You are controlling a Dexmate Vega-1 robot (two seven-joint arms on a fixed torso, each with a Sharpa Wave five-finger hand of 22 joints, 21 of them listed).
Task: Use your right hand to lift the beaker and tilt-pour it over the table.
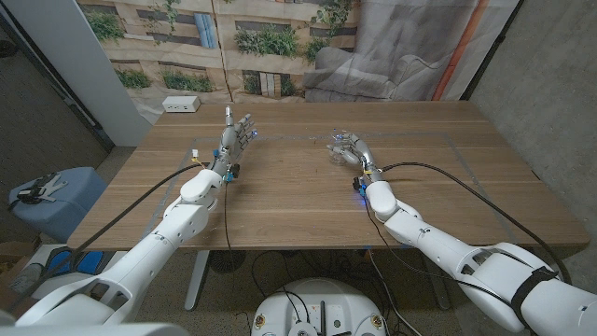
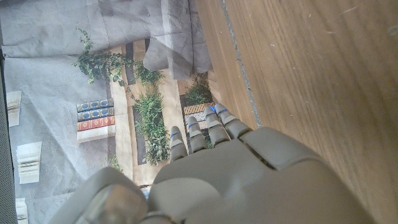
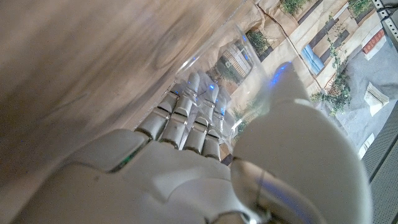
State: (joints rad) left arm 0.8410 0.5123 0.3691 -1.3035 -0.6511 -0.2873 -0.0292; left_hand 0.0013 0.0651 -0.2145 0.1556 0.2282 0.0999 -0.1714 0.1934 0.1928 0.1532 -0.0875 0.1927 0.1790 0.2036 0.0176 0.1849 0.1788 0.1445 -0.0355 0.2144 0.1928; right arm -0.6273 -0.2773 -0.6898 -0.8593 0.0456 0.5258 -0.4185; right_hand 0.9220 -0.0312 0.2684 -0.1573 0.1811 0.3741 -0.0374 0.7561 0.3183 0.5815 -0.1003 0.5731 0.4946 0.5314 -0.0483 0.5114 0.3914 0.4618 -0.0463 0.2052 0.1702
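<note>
The clear glass beaker [image 1: 338,147] sits in the right hand [image 1: 350,149] over the middle of the wooden table [image 1: 280,196], fingers [image 3: 186,115] and thumb wrapped around its wall. A white power strip [image 1: 181,105] lies at the table's far left corner. The left hand [image 1: 238,135] stands near it, fingers straight and together, holding nothing.

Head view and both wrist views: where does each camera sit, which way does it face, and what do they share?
Head view: on the robot's head, looking down over the wooden table; both arms show, left hand upright, right hand around the clear glass beaker.
Left wrist view: on the left wrist, along the left hand toward the printed plant backdrop.
Right wrist view: on the right wrist, along the right hand gripping the beaker.
Shared: the table, the backdrop, and each wrist view's own hand with the head view.
</note>
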